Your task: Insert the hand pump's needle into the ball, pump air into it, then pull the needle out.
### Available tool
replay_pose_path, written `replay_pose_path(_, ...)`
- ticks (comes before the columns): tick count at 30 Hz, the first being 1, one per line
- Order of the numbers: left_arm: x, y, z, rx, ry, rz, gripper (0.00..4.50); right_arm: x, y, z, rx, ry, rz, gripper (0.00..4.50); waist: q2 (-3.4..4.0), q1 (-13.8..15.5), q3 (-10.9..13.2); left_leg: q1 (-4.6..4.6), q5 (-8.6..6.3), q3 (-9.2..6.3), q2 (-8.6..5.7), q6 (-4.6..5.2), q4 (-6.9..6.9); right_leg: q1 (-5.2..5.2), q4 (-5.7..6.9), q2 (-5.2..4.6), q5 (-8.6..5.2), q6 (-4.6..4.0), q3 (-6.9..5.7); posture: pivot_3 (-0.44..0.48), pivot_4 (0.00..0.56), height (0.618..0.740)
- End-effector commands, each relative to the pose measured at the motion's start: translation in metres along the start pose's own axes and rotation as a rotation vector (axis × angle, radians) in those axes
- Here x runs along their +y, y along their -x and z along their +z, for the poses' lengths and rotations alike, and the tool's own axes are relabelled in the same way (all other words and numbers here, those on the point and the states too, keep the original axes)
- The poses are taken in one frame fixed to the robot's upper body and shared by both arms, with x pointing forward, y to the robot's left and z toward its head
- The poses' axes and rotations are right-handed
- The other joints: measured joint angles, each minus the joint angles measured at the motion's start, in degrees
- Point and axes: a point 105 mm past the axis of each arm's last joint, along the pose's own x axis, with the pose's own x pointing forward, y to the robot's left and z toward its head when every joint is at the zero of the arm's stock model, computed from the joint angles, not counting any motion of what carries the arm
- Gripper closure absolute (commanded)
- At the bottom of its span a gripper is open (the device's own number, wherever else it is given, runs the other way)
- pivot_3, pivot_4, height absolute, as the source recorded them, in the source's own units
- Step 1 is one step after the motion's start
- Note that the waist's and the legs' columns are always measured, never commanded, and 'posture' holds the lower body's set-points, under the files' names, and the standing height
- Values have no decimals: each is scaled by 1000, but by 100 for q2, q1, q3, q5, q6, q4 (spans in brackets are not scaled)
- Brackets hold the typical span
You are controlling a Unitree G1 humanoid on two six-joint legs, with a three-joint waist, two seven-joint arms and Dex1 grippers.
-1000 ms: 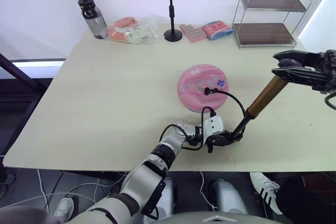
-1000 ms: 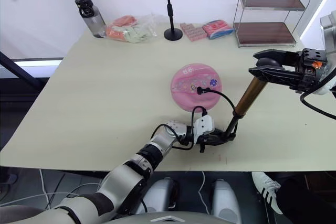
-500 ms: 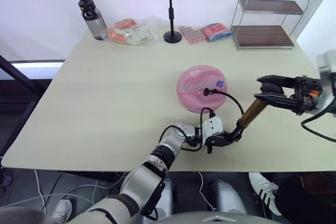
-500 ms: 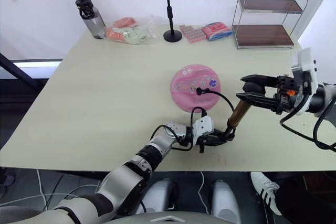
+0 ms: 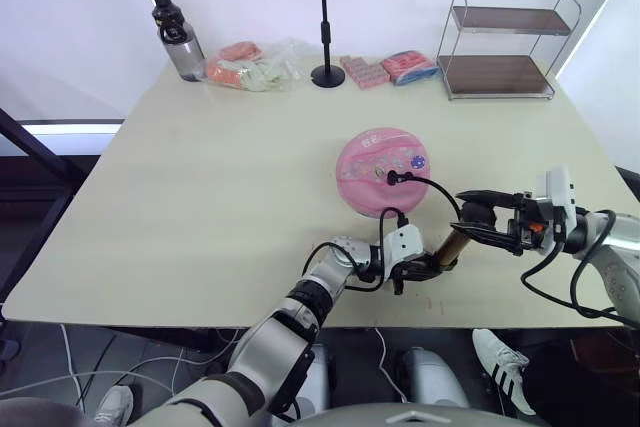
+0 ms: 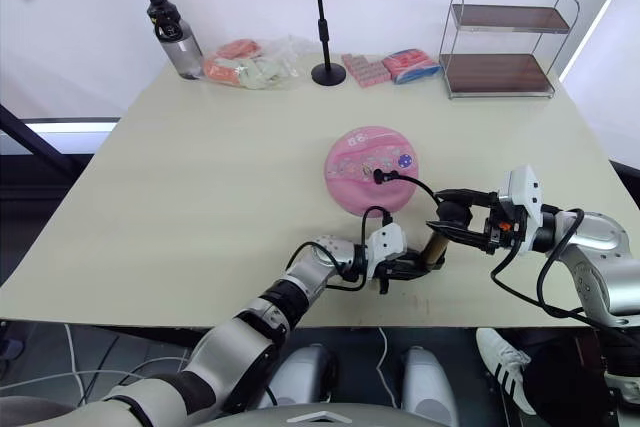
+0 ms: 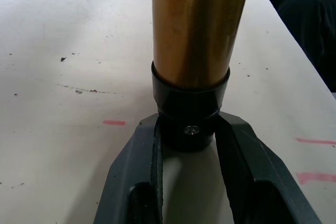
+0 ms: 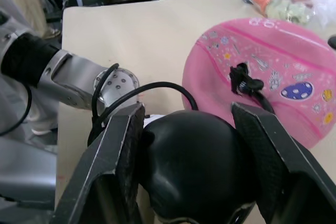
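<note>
Low in the frame's centre, my left gripper (image 5: 425, 269) clamps the black base cap of the slim gold-bronze hand pump (image 5: 452, 245). Its long axis tilts up-right to the black handle (image 8: 191, 166), clamped in my right gripper (image 5: 472, 217). Near the frame's middle, the soft pink printed ball (image 5: 385, 167) takes the thin black hose (image 5: 440, 187) at its valve; the needle itself is hidden.
</note>
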Motion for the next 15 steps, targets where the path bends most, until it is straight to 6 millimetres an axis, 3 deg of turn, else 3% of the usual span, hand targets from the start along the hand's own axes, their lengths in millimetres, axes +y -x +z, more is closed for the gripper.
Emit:
replay_pose_path(1,-15,4,-37,110,110,-29,3500,0,6,-24,96,-56,-20,2344,-6,0,-7,2,0,-1,1,0,0,0,0,0,1,-1,-1,0,150,740)
replay_pose_path(5,-15,4,-37,110,116,-26,3500,-11,14,1,56,-11,-46,2344,-4,6,-5,0,0,0,1,0,0,0,0,-5,13,-21,0,0,150,740)
replay_pose_path(15,-14,8,-40,117,126,-21,3500,-28,39,100,-78,29,-69,2344,53,14,57,-25,0,4,-9,0,-4,-15,-5,-23,13,-20,0,0,150,740)
